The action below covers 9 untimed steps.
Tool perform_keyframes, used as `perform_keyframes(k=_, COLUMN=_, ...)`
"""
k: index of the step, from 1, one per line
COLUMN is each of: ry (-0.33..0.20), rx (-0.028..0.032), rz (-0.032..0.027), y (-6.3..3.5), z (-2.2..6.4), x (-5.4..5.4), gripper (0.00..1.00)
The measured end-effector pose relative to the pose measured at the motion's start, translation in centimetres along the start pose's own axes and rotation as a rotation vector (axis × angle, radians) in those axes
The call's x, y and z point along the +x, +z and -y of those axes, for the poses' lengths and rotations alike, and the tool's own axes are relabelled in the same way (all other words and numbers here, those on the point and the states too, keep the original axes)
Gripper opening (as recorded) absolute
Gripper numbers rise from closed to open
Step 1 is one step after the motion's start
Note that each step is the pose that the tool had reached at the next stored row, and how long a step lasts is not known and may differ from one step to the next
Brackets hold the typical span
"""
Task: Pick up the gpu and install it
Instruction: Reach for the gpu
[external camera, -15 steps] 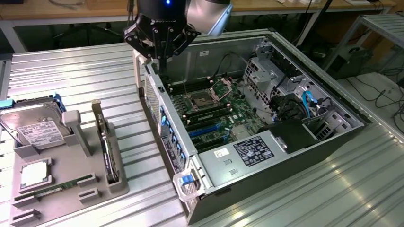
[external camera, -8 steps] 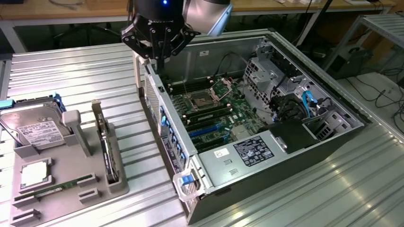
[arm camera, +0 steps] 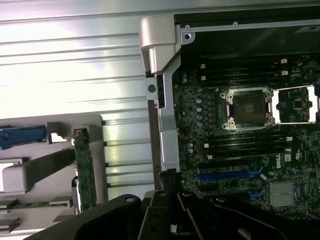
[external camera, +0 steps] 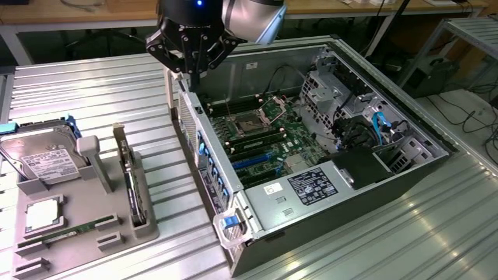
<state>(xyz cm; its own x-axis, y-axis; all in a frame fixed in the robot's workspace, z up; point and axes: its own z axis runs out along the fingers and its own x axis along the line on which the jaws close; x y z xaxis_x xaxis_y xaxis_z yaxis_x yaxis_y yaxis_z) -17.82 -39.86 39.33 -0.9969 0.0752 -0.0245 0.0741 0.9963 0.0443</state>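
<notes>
Currently the pincer (external camera: pixel 191 69) is pressed together, empty, above one wall of the computer case (external camera: pixel 327 228). The gpu (external camera: pixel 129 175) stands edgewise in the grey holder (external camera: pixel 144 228).

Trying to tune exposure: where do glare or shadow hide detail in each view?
Wrist view: strong glare whitens the ribbed table near the gpu; the case has an inner wall in deep shadow. Exterior view: milder sheen on the table, motherboard evenly lit.

The table (external camera: pixel 93 93) is shiny ribbed metal, the tray (external camera: pixel 148 230) matt grey plastic, the gpu (arm camera: pixel 85 172) matt circuit board.
</notes>
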Motion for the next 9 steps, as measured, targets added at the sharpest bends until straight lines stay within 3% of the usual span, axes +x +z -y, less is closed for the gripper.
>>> perform_keyframes(k=9, ry=0.0, rx=-0.0001, rz=0.0, y=-0.02, z=0.1, x=0.72, gripper=0.11)
